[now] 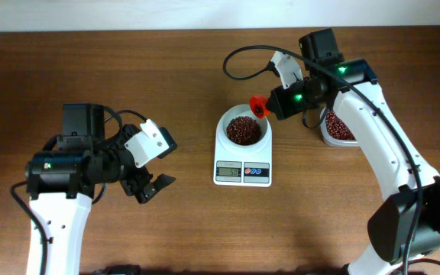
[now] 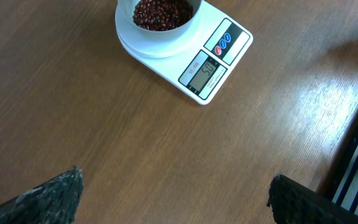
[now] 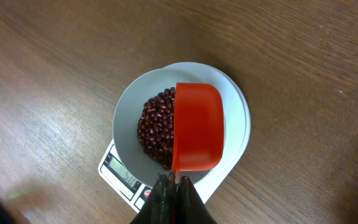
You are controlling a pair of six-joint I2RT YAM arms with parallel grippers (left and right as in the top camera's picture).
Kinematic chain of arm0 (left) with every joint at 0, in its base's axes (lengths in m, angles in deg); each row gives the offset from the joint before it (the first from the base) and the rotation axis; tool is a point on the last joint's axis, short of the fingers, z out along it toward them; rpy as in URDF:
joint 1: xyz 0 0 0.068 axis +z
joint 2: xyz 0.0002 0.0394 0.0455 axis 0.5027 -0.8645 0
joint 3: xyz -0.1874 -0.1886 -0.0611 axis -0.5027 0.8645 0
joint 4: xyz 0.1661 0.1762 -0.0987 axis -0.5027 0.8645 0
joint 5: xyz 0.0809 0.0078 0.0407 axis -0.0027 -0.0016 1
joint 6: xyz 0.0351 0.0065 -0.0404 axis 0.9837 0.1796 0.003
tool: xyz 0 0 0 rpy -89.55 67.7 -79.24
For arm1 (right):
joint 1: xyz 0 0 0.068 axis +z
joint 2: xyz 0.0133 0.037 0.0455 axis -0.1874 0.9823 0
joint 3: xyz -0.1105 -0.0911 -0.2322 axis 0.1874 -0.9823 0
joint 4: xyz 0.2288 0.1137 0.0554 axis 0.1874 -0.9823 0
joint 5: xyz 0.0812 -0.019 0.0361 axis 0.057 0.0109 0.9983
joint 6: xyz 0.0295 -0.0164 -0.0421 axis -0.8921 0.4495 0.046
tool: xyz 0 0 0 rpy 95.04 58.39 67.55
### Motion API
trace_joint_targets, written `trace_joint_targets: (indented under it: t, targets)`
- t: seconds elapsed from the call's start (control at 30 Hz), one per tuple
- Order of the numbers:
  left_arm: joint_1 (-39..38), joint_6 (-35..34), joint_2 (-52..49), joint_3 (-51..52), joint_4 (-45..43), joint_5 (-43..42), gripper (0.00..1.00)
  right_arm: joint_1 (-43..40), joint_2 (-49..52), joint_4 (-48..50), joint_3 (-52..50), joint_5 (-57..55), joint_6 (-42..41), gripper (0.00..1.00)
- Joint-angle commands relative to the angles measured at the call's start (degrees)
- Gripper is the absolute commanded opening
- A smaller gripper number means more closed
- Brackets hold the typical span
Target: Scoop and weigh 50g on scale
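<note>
The white scale (image 1: 243, 171) stands mid-table with a white bowl (image 1: 243, 130) on top, holding a heap of dark red-brown beans (image 1: 242, 129). In the right wrist view my right gripper (image 3: 174, 182) is shut on the handle of a red scoop (image 3: 197, 126), which is tipped on its side over the bowl's (image 3: 126, 118) right half, beside the beans (image 3: 156, 127). The scoop (image 1: 259, 106) hangs at the bowl's far right rim. My left gripper (image 1: 153, 164) stands open and empty, to the left of the scale (image 2: 219, 59); both fingertips (image 2: 58, 193) hover over bare wood.
A clear tub (image 1: 338, 130) holding more beans sits at the right, partly under my right arm. The scale's display (image 2: 204, 73) and its red and blue buttons (image 2: 222, 43) face the table's front edge.
</note>
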Motion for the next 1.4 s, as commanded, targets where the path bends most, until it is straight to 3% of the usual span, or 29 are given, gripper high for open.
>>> trace_joint_targets:
  t: [0.0, 0.27, 0.5, 0.8, 0.93, 1.23, 1.37]
  targets:
    - [0.13, -0.61, 0.33, -0.57, 0.04, -1.25, 0.99, 0.11, -1.33, -0.04, 0.87, -0.63, 0.44, 0.04]
    - [0.13, -0.61, 0.33, -0.57, 0.04, -1.25, 0.99, -1.60, -2.27, -2.47, 0.87, 2.43, 0.44, 0.04]
    - [0.15, -0.59, 0.33, -0.57, 0.04, -1.25, 0.99, -13.75, -4.55, -9.86, 0.87, 9.73, 0.46, 0.04]
    - [0.13, -0.61, 0.33, -0.57, 0.04, -1.25, 0.99, -30.03, -4.55, -18.03, 0.87, 8.94, 2.60, 0.04]
    - [0.15, -0.61, 0.33, -0.57, 0.04, -1.25, 0.99, -30.93, -4.52, -17.42, 0.87, -3.26, 2.40, 0.04]
    - [0.13, -0.61, 0.33, -0.57, 0.04, -1.25, 0.99, -30.49, -4.22, -13.16, 0.87, -13.38, 2.40, 0.04]
    - [0.13, -0.61, 0.33, -0.57, 0.04, -1.25, 0.99, -25.97, -3.80, -12.48, 0.87, -21.59, 2.43, 0.04]
